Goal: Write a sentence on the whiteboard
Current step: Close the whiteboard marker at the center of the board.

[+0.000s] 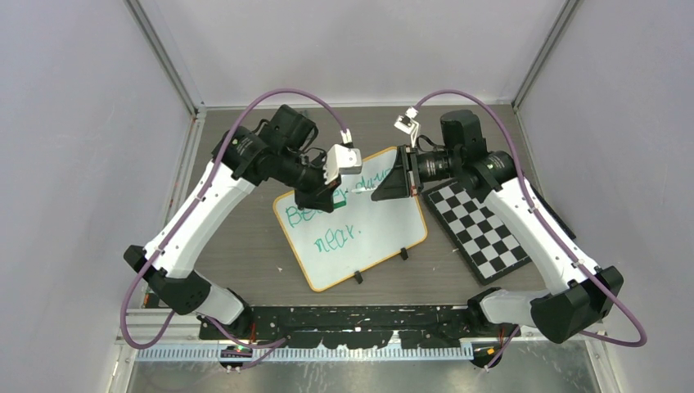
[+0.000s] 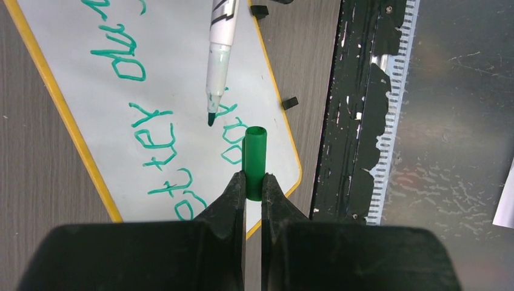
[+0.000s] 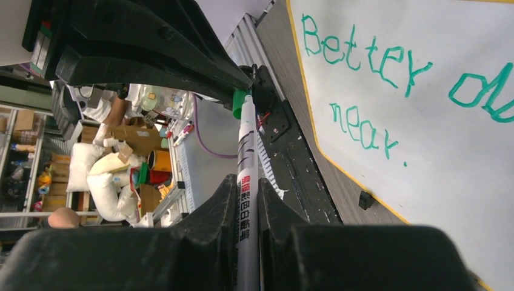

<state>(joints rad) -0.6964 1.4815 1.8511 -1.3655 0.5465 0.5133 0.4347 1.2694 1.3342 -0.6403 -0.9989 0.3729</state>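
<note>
Evidently recapping: right pincer [image 3: 247,182] clamps marker [image 3: 247,142], left pincer [image 2: 254,180] clamps green cap [image 2: 255,154]; align tip with cap mouth first.

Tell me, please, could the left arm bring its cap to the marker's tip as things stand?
Probably yes: the green cap in the left pincer sits close to the marker tip, with nothing between them.

Your top camera looks down over the tabletop [image 1: 254,254] from its near edge. Both wrist cameras sit close, facing that edge; all share the whiteboard [image 1: 385,233].
</note>
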